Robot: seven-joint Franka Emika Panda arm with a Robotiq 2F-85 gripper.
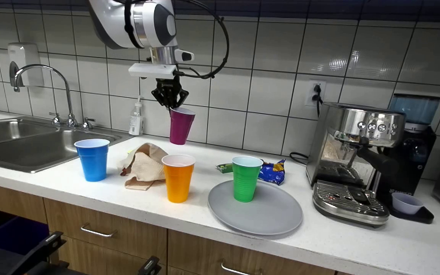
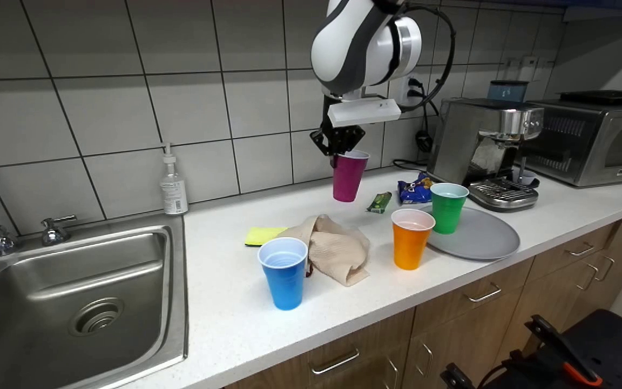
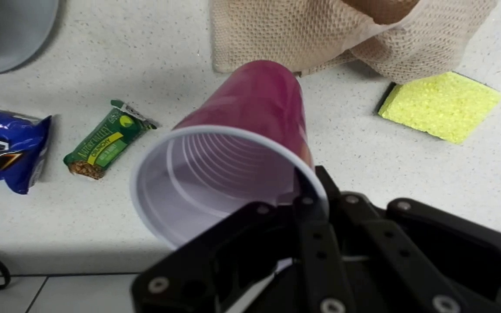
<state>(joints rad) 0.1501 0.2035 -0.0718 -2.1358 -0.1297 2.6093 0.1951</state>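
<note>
Wrist view: pincer (image 3: pixel 315 184) pinches purple cup (image 3: pixel 261 102) by rim.

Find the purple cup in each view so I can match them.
In an exterior view: purple cup, left of center, just above middle.
In an exterior view: purple cup, right of center, just above middle.
Wrist view: purple cup, near the middle.
Shared landmark: beige cloth, visible in all three views.

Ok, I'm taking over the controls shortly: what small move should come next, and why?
I'd probably level the purple cup before anything else: the gripper pinches only one side of it, and in both exterior views it hangs tilted above the counter.
</note>
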